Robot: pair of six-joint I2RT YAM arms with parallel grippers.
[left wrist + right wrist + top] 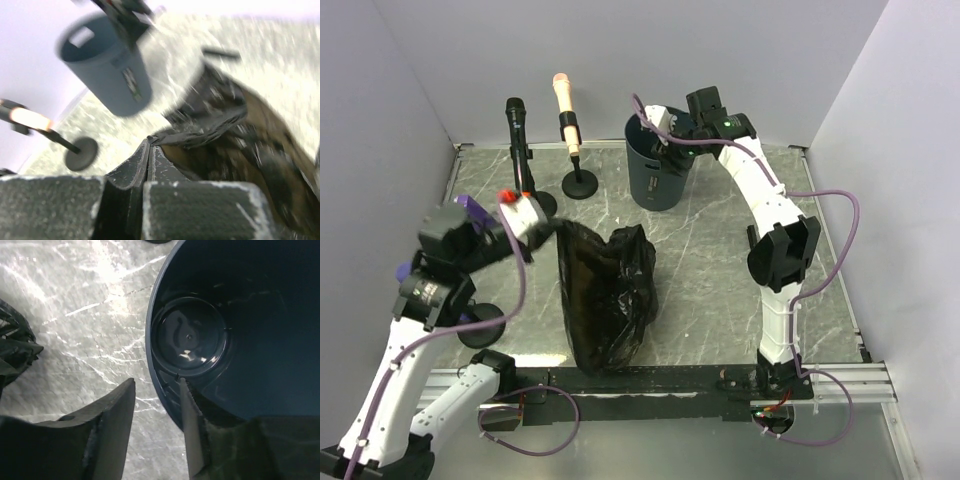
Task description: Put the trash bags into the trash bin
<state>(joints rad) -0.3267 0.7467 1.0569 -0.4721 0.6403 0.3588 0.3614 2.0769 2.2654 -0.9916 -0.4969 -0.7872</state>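
Label on the side of the trash bin (107, 75), upper left of the left wrist view: small, dark, with white marks, too blurred to read. At left of centre in the overhead view, left gripper (542, 230) clamped tight on a top corner of the black trash bag (610, 300). In its own camera, two grey padded fingers (50, 205) pressed together along the bottom edge of the frame, with a fold of black film pinched between them. Bag upright on the marbled table (720, 260) at lower centre of the overhead view, glossy and bulging, well apart from the bin. At upper centre of that view, right gripper (665, 135) poised at the bin's rim, roughly half open and not clamped on it. In the right wrist view, jaws straddling the bin wall at the bottom of the frame: one finger outside, with a strip of table showing between it and the wall; the other inside, close against the inner face, contact there impossible to tell. Bin upright at upper centre of the overhead view, dark blue-grey, its round floor visible from the right wrist camera. To its left in the overhead view, black microphone (517, 115) and pink microphone (563, 95), each on a stand with a round black base.
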